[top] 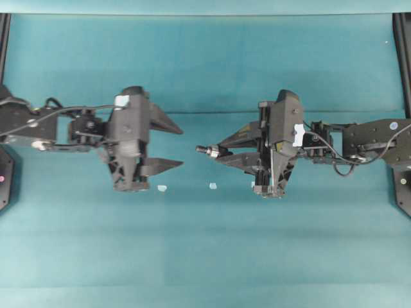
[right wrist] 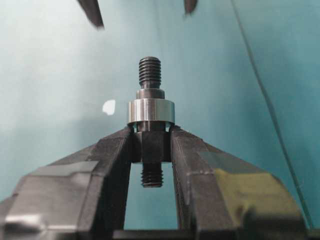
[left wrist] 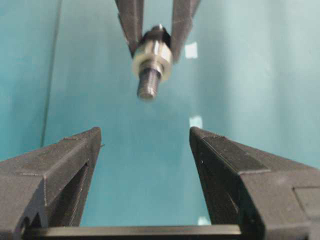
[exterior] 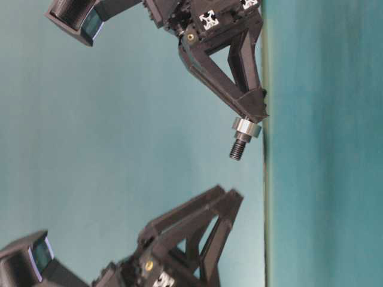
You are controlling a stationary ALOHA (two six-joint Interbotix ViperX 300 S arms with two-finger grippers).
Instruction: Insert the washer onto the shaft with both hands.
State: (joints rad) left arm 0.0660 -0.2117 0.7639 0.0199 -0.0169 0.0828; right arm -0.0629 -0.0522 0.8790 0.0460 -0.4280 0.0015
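My right gripper [top: 221,153] [right wrist: 151,135] is shut on the thick middle of the shaft [right wrist: 150,72] [top: 203,150], a dark stepped pin with threaded ends. The shaft points left toward my other hand. The silver washer [right wrist: 150,111] [exterior: 246,127] sits around the shaft, right against the right fingertips. My left gripper [top: 182,147] [left wrist: 145,131] stands open a short way from the shaft's free end, with nothing between its fingers. In the left wrist view the shaft [left wrist: 149,84] and the washer [left wrist: 152,57] hang ahead of the open jaws, above the teal table.
Two tiny pale chips [top: 162,188] [top: 212,185] lie on the teal surface just in front of the grippers. Black frame parts stand at the far left [top: 5,173] and far right [top: 403,186] edges.
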